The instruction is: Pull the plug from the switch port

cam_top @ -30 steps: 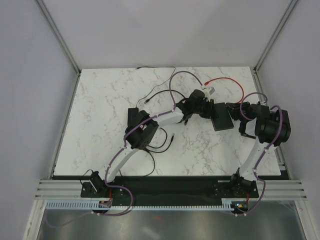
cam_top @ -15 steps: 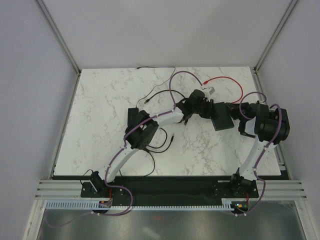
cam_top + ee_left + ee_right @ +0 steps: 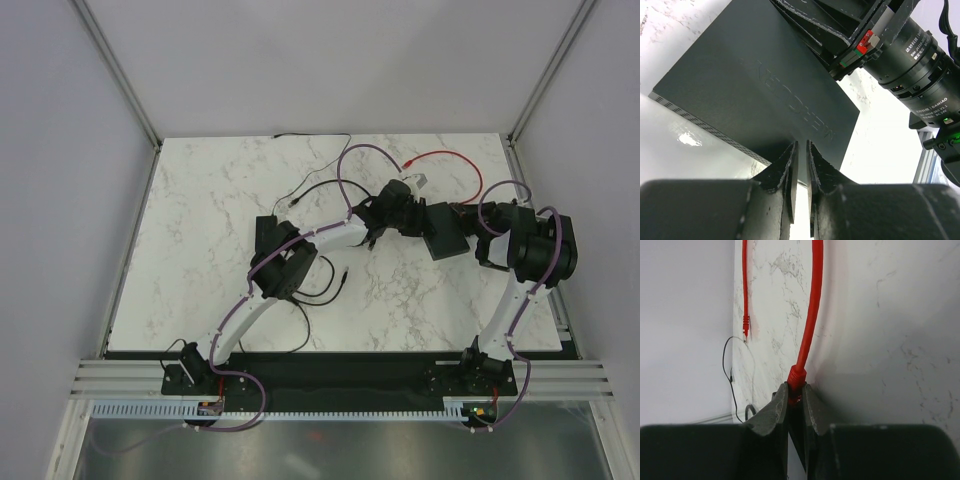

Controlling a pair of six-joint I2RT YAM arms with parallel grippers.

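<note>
In the last second the right fingers point(image 3: 772, 412) have closed and now pinch the red plug point(image 3: 796, 376) by its boot, with the red cable point(image 3: 812, 305) running straight away from them over the table point(image 3: 220, 200). From above, the black switch point(image 3: 447, 232) lies right of centre between the two arms. Its right end has swung a little toward the far edge, and the cable's arc has shifted with it. The left fingers point(image 3: 782, 167) are drawn almost together at the switch's near corner. They seem to hold nothing and just rest against the switch, though the gap between them is too dark to be sure. The switch port is hidden behind the right fingers, so whether the plug has left it cannot be told. Since the switch turns along with the pull, the plug is probably seated. The left arm's brace will have to keep the switch in place for the plug to come free.
</note>
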